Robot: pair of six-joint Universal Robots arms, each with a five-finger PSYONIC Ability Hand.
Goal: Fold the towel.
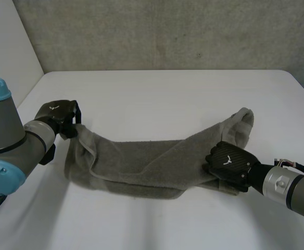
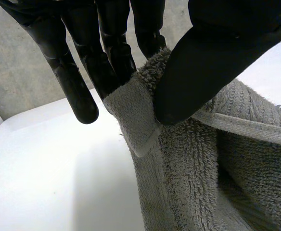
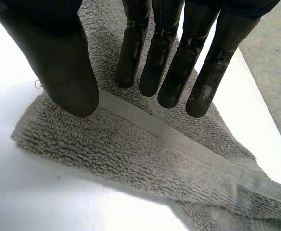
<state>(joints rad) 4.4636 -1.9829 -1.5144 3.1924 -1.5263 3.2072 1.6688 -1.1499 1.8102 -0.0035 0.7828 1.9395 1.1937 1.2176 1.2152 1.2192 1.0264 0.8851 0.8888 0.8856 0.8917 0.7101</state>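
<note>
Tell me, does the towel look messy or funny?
Yes. The towel is bunched into a long, crooked strip instead of lying flat. The left hand pinches one corner; the right hand is open over the other end.

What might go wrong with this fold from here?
The left hand pinches the towel by just its corner hem between thumb and fingers; a pull might slip it free. The right hand is open over the other end, gripping nothing, so that end may drag. The towel is bunched, so a fold may come out uneven.
</note>
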